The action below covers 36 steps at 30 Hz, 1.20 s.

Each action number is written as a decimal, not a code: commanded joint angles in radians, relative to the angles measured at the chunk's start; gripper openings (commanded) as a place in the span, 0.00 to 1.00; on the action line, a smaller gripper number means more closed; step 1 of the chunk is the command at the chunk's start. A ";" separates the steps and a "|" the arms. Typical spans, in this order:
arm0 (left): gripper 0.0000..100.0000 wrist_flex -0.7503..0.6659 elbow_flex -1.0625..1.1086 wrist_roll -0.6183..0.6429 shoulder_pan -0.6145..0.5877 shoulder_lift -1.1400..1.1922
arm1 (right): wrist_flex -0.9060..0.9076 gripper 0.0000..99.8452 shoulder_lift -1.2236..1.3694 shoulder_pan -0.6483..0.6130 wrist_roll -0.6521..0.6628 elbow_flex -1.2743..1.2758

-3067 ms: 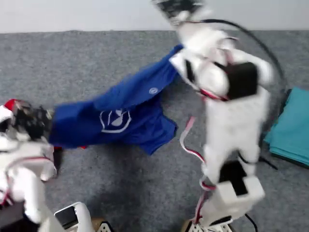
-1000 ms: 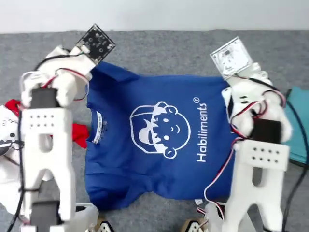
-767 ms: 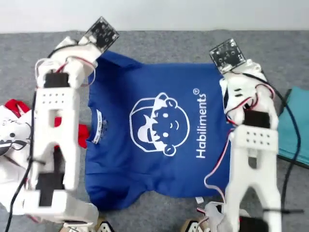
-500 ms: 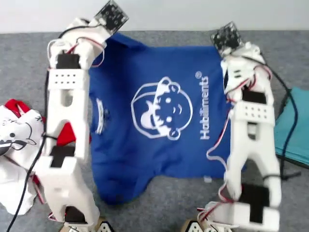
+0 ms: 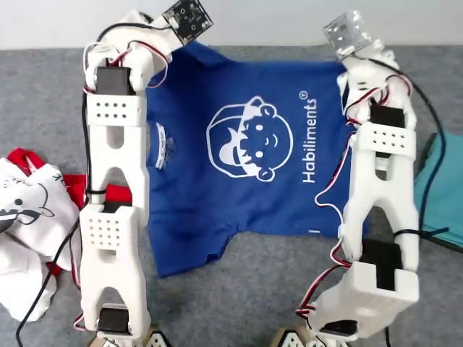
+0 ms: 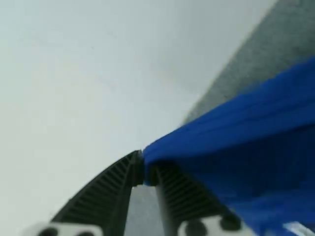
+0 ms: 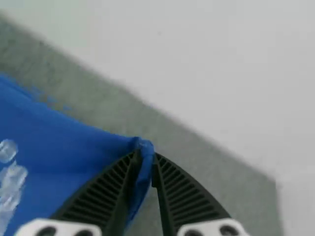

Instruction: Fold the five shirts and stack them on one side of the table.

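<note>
Both arms (image 5: 114, 137) outstretched, left claw (image 6: 143, 164), right claw (image 7: 144, 151) pinching blue shirt (image 5: 246, 195)

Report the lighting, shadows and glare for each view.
High view: soft, even light; the arms throw only faint shadows on the blue shirt and grey table, with no strong glare on the cloth. Left wrist view: the left claw is dark against a bright plain wall, and the shirt is shaded under its fold. Right wrist view: the right claw is likewise dark against the pale wall, with no hard shadows.
</note>
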 commanded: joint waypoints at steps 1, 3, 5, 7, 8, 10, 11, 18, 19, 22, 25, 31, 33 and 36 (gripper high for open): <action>0.01 0.239 -0.117 -0.011 0.005 -0.008 | 0.157 0.01 -0.018 0.008 0.011 -0.060; 0.01 0.351 -0.147 -0.043 0.006 -0.009 | 0.236 0.01 -0.018 0.012 0.011 -0.060; 0.01 0.456 -0.168 -0.078 0.011 -0.012 | 0.305 0.01 -0.018 0.015 0.011 -0.060; 0.01 0.489 -0.165 -0.066 0.012 -0.018 | 0.381 0.01 -0.018 0.015 0.011 -0.060; 0.01 0.488 -0.165 -0.057 0.006 -0.023 | 0.423 0.01 -0.018 0.015 0.011 -0.061; 0.01 0.488 -0.140 -0.054 0.003 -0.048 | 0.503 0.01 -0.018 0.015 0.011 -0.061; 0.01 0.488 -0.113 -0.054 0.006 -0.061 | 0.539 0.01 -0.018 0.015 0.011 -0.061; 0.01 0.488 0.337 -0.054 0.028 -0.364 | 0.714 0.01 -0.019 0.038 0.011 -0.066; 0.01 0.488 0.437 -0.054 0.031 -0.428 | 0.740 0.01 -0.019 0.041 0.011 -0.074; 0.01 0.488 0.737 -0.057 0.051 -0.623 | 0.837 0.01 -0.019 0.074 0.035 -0.107; 0.01 0.486 1.017 -0.057 0.075 -0.795 | 0.943 0.01 -0.019 0.102 0.109 -0.166; 0.01 0.485 1.343 -0.058 0.089 -0.988 | 1.115 0.01 -0.019 0.120 0.190 -0.288; 0.01 0.485 1.380 -0.058 0.083 -0.991 | 1.165 0.01 -0.019 0.119 0.212 -0.310; 0.01 0.485 1.432 -0.058 0.081 -0.988 | 1.224 0.01 -0.019 0.119 0.242 -0.319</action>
